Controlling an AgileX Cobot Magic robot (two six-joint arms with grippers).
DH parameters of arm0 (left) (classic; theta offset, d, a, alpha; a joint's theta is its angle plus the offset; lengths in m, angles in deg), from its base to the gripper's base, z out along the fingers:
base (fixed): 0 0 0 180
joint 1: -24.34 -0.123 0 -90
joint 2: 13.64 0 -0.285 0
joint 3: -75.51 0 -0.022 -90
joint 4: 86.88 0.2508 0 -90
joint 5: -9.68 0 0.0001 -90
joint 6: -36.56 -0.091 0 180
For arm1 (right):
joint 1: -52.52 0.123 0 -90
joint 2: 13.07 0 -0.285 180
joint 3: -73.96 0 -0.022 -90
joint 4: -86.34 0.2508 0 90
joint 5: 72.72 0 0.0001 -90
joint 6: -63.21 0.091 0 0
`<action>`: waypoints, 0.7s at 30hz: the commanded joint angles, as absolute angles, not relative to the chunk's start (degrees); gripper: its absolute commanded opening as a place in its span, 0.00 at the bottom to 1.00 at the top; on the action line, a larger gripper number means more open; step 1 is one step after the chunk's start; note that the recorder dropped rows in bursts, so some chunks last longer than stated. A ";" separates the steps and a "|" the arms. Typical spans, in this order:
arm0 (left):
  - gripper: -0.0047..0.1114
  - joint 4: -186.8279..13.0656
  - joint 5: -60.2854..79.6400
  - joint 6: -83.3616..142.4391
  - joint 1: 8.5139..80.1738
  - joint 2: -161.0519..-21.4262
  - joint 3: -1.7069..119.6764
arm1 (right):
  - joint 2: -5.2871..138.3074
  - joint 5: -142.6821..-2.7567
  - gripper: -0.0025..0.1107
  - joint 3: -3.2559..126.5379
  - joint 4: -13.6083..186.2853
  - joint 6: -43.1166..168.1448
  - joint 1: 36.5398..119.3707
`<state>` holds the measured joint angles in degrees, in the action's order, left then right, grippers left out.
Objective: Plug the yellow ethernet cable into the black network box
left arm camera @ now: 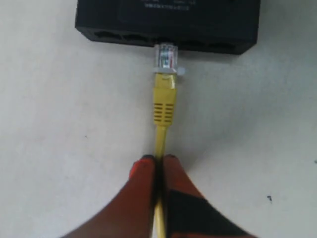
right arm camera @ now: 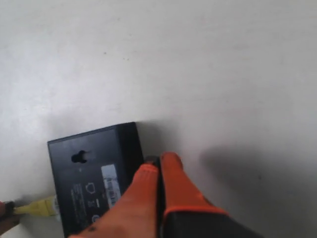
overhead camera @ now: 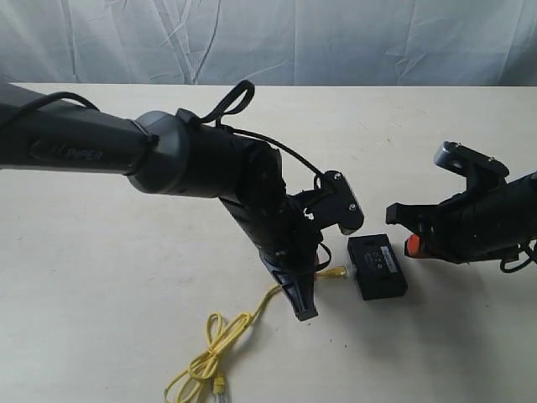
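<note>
The black network box [overhead camera: 377,265] lies flat on the table; it also shows as the black network box [left arm camera: 168,22] and the black network box [right arm camera: 89,178] with a white label. My left gripper [left arm camera: 157,159] is shut on the yellow ethernet cable [left arm camera: 163,101] just behind its yellow boot. The clear plug [left arm camera: 166,57] touches the box's port side at one socket. In the exterior view the cable [overhead camera: 226,336] trails to a tied loop near the front edge. My right gripper [right arm camera: 159,161] is shut with nothing in it, its fingertips beside the box's far side.
A pale tabletop [overhead camera: 109,252] runs under everything, with a wrinkled white cloth backdrop [overhead camera: 336,38] behind it. The left arm [overhead camera: 193,159] reaches across the middle, and its wrist camera housing [overhead camera: 340,201] hangs just above the box.
</note>
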<state>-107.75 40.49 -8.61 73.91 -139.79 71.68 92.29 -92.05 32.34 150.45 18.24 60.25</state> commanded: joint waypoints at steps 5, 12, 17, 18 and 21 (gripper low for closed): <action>0.04 -107.86 40.74 -8.42 74.19 -140.19 71.99 | 96.21 -94.29 0.01 33.28 160.19 7.88 59.97; 0.04 -107.86 40.66 -8.31 74.19 -140.09 71.99 | 98.96 -97.93 0.01 35.82 160.11 7.28 59.97; 0.04 -107.86 40.77 -7.75 74.19 -139.98 71.99 | 99.01 -97.74 0.01 35.82 159.45 7.19 59.97; 0.04 -107.86 40.77 -7.21 74.19 -139.86 71.99 | 99.01 -97.73 0.01 35.82 159.18 7.19 59.97; 0.04 -107.86 40.89 -6.84 74.19 -139.19 71.99 | 99.01 -97.73 0.01 35.82 159.03 7.19 59.97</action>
